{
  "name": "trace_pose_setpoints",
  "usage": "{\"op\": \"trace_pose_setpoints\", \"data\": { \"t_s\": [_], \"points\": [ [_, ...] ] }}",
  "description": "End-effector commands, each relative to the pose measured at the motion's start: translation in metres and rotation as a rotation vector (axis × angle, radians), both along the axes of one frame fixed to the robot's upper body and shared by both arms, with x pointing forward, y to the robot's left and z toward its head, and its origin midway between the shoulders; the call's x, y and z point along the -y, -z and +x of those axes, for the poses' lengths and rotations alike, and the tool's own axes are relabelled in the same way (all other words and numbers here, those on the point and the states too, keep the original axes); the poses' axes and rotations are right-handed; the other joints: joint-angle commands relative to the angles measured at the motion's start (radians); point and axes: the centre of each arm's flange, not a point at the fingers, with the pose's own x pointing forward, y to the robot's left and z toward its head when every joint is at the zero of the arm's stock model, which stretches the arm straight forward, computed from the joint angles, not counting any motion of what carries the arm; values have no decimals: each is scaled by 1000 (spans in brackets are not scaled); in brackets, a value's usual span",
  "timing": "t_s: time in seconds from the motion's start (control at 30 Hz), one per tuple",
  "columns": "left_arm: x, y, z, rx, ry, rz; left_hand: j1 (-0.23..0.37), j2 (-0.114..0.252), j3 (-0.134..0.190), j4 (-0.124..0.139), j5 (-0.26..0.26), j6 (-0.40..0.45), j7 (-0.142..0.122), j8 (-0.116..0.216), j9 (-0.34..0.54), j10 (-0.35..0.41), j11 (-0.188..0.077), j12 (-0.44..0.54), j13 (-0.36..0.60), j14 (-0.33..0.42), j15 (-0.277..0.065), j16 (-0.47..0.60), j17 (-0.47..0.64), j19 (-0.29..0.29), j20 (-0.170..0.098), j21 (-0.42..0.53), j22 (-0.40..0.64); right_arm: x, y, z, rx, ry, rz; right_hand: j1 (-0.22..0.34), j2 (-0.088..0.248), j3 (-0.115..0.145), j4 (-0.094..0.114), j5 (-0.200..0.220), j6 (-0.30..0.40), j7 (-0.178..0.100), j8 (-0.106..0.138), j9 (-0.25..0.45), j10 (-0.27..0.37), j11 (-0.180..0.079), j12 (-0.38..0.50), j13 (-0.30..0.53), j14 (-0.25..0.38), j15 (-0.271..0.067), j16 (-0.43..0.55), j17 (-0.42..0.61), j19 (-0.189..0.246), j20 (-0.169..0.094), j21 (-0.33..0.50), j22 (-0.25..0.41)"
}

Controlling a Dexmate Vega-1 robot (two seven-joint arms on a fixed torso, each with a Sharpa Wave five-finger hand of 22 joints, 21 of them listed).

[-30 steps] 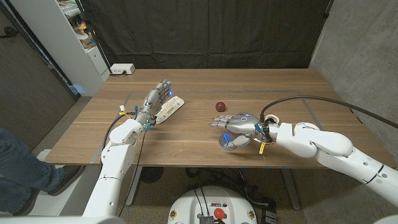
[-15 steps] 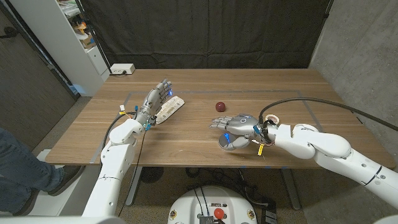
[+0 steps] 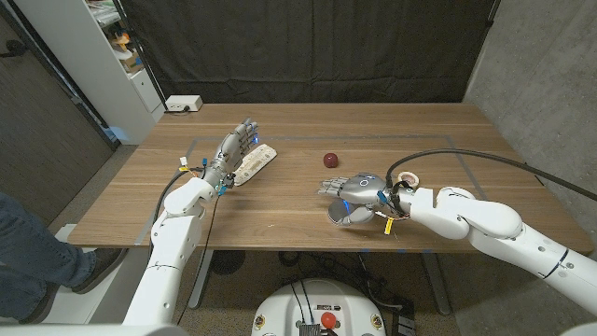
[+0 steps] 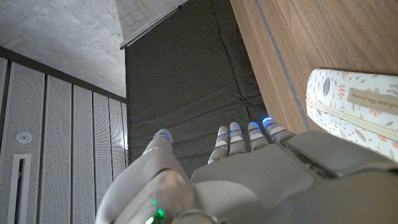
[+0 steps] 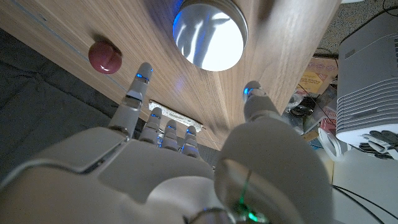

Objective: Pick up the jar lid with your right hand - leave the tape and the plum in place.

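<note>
1. The jar lid lay on the wooden table near its front edge, a round silvery disc, just beside and partly under the right hand.
2. In the right wrist view the lid sat beyond the fingertips, between the thumb and the other fingers; whether any finger touched it could not be told.
3. The right hand's fingers were spread and extended, with the thumb set apart; nothing was pinched.
4. The plum, small and dark red, sat farther back on the table, near the right hand but apart from it.
5. The roll of tape lay by the right wrist, partly hidden by the arm.
6. The left hand stood over on the left side of the table, fingers straight and close together, holding nothing.
7. A patterned pouch lay just beside the left hand.
</note>
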Motion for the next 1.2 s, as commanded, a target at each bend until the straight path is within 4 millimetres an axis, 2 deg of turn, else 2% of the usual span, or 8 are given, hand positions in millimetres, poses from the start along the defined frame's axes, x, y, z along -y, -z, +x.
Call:
{"op": "trace_pose_setpoints", "data": {
  "t_s": [0.03, 0.33, 1.2],
  "points": [
    [1, 2, 2, -7, 3, -2, 1, 8, -2, -6, 0, 5, 2, 4, 6, -1, 2, 4, 0, -2, 7, 7, 5, -2, 3, -1, 3, 0, 3, 3, -2, 23, -19, 17, -1, -1, 0, 7, 22, -3, 9, 3, 21, 0, 10, 4, 20, -2, 9, 5, 30, 2, 7, -1],
    [1, 5, 4, -9, 7, -12, 1, 8, -2, -6, 0, 6, 0, 4, 6, 1, 3, 4, 0, -2, 7, 7, 5, -3, 5, -1, 3, -4, 13, 1, -28, 34, -80, 22, 3, 1, 1, 9, 31, -4, 11, 4, 30, 0, 12, 5, 37, -6, 14, 6, 53, 4, 7, -2],
    [5, 11, 11, -25, 16, -17, 0, 10, -3, -8, 0, 7, -1, 4, 6, -1, 1, 4, 0, -3, 6, 7, 4, -3, 7, 0, 3, -6, 15, 10, -36, 52, -89, 29, 10, 2, 6, 9, 64, -14, 18, 6, 66, -12, 22, 7, 71, -19, 24, 10, 107, 5, 4, -3]
  ]
}}
